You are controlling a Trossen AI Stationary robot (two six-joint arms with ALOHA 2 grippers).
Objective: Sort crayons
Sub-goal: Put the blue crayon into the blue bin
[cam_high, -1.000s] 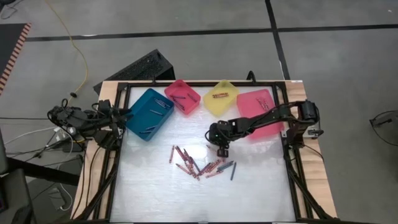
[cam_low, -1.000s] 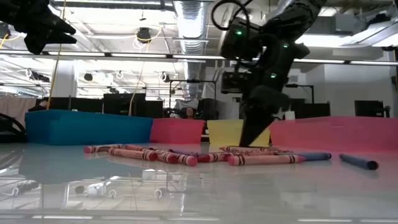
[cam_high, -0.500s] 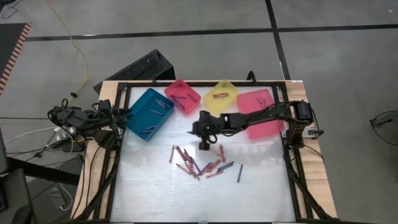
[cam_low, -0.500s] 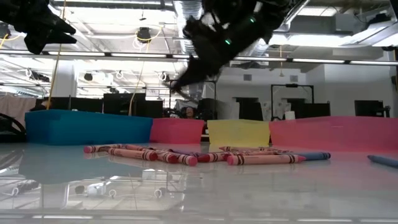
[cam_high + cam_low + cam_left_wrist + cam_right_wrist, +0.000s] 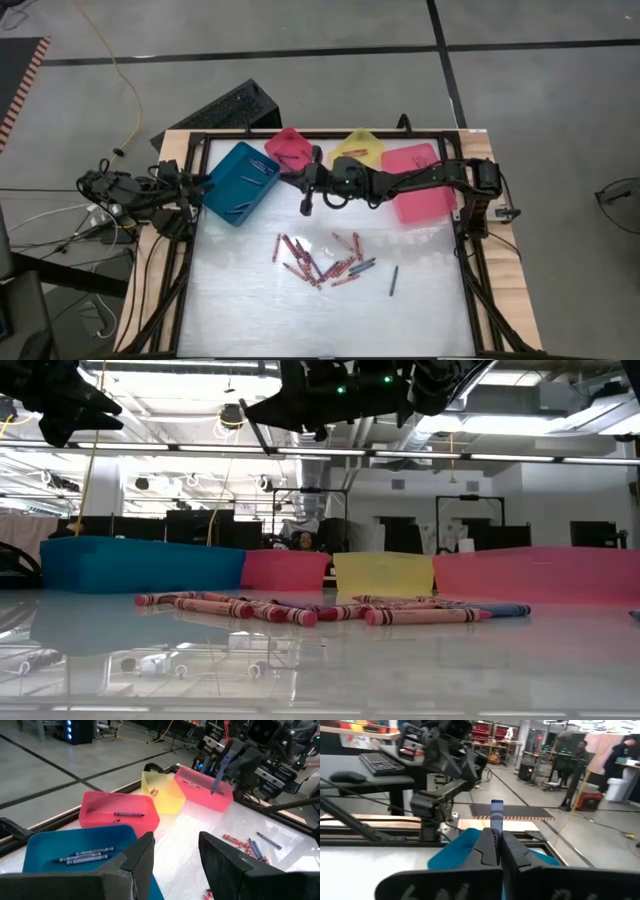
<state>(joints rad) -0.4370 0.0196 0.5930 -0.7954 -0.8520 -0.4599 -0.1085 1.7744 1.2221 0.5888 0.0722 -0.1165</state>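
My right gripper (image 5: 306, 192) is shut on a dark blue crayon (image 5: 496, 812), high above the table between the teal bin (image 5: 240, 182) and the small pink bin (image 5: 293, 152). It also shows in the left wrist view (image 5: 226, 757) with the crayon (image 5: 218, 775) hanging below it. The other crayons (image 5: 320, 262), mostly red with some blue, lie in a loose pile on the white table top. One blue crayon (image 5: 393, 281) lies apart to the pile's right. My left gripper (image 5: 175, 865) is open and empty at the table's left edge (image 5: 205, 183). My right gripper pinches the dark blue crayon between its two fingers, nearer one end (image 5: 495, 827). One end sticks out past the fingertips. The crayon is lifted clear of the table and the bins.
Along the far edge stand the teal bin, the small pink bin, a yellow bin (image 5: 355, 155) and a larger pink bin (image 5: 420, 180); some hold crayons. A black frame (image 5: 470, 290) runs round the table. Bare table top lies near the front edge (image 5: 320, 320).
My right gripper has risen from the crayon pile and swung toward the table's far left, tipping from pointing down to near level, with the blue crayon in its hold. A loose blue crayon has rolled away from the pile toward the table's right.
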